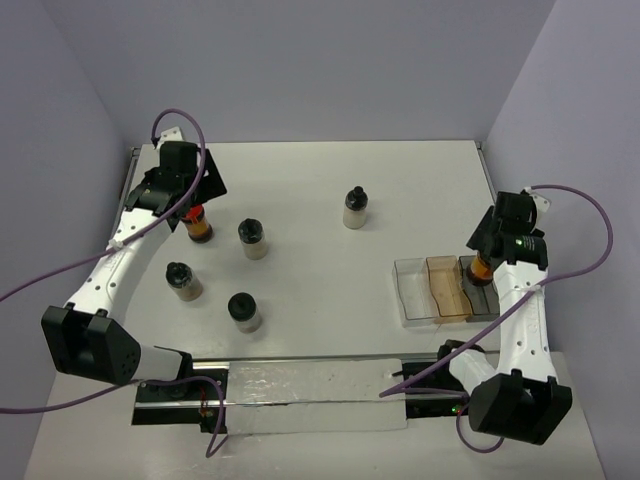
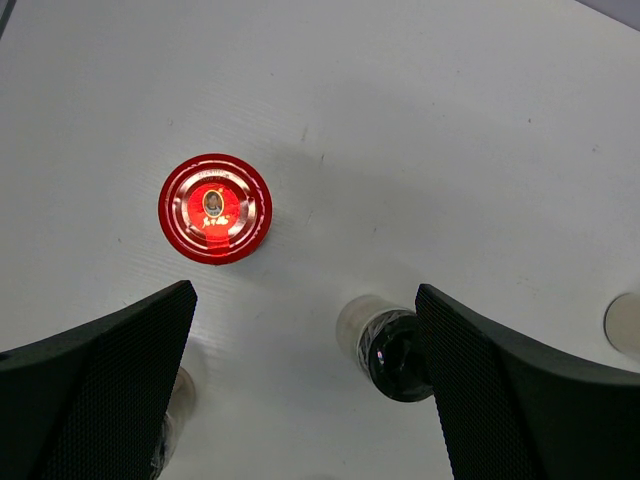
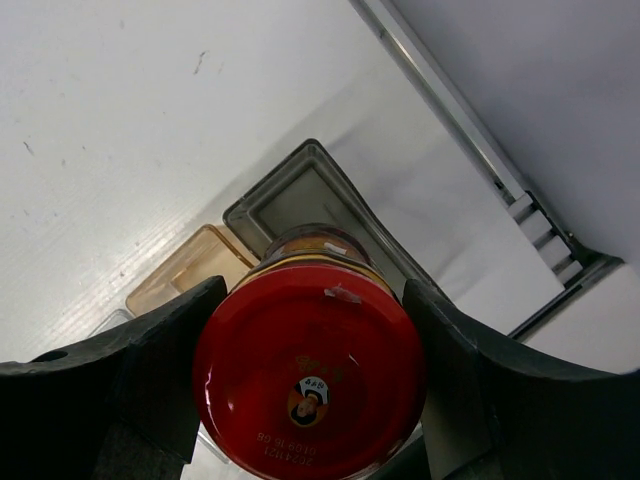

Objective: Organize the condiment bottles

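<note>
Red-capped bottle (image 3: pixel 310 370) gripped by right claw (image 1: pixel 481 264) — over tray (image 1: pixel 412 292); left claw (image 2: pixel 305 300) spread.

walls (image 1: pixel 300 70): plain lavender, closing in left, back, right
table (image 1: pixel 420 190): white matte top, few faint scuff marks
edge rail (image 3: pixel 445 100): metal, along table's side
light: even, overhead, soft short shadows

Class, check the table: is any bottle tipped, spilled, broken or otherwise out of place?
Nothing stands out. The four black-capped bottles stand upright on the table, with no spill. One red-capped bottle stands below the open left hand; the right hand holds the second red-capped bottle upright at the tray.
</note>
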### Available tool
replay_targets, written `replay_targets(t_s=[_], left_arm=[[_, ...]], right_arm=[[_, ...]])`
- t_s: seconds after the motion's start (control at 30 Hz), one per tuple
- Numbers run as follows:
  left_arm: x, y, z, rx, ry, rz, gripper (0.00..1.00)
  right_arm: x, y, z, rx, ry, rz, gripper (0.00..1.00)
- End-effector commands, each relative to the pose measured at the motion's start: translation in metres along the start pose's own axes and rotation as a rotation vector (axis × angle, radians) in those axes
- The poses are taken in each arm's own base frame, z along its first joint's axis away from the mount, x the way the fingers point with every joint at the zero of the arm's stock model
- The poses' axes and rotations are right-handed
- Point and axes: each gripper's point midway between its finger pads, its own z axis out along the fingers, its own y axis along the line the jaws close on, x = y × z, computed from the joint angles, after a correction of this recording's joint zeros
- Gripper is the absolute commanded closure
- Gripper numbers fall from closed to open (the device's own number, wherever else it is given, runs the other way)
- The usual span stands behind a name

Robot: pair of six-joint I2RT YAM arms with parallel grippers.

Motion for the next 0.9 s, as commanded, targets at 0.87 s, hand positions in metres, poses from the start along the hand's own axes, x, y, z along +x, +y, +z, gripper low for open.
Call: replay_targets(t_s=[0.87], left_arm=[[-0.006,-0.006,0.010,-0.021,0.009,-0.004,0.00]], right_arm=[[-0.027,0.027,0.066,-0.020,-0.132,0.055,0.79]])
